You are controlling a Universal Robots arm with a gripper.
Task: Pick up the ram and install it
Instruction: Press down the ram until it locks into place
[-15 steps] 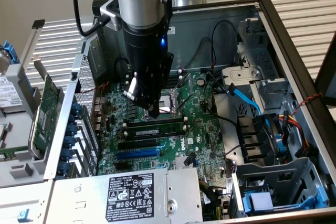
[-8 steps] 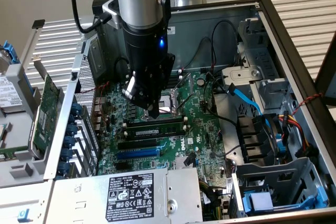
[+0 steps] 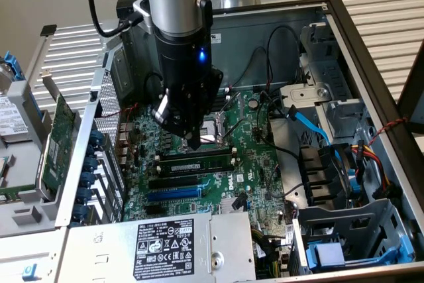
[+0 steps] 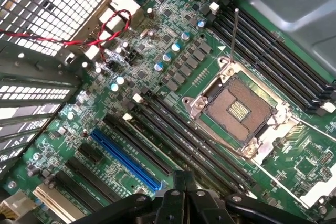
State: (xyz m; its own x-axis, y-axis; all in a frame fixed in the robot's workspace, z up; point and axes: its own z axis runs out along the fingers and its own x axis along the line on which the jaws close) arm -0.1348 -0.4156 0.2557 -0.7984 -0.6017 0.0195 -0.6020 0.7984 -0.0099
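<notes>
One arm hangs over the open computer case (image 3: 371,51), and I see its black tool (image 3: 193,142) held above the green motherboard (image 3: 262,164), its tip tapering to a narrow point with the fingers drawn together and nothing clamped between them. Just below that tip in the exterior view lies the ram (image 3: 197,162), a long thin green stick with flat black chips, seated lengthwise in one of the slots beside the CPU socket (image 3: 211,130). From the wrist view the socket (image 4: 239,109) shows as a square metal frame around a dark, fine-grained pin field with a gold patch in the middle, and a thin steel lever (image 4: 234,30) stands straight beside it. Long black memory slots (image 4: 189,140) with white end clips run in parallel ridges, and a glossy blue expansion slot (image 4: 126,161) sits near them. A twisted red and black wire (image 4: 107,30) loops by the perforated metal grille (image 4: 58,9). I see the labelled grey power supply (image 3: 165,246) at the case's near edge.
</notes>
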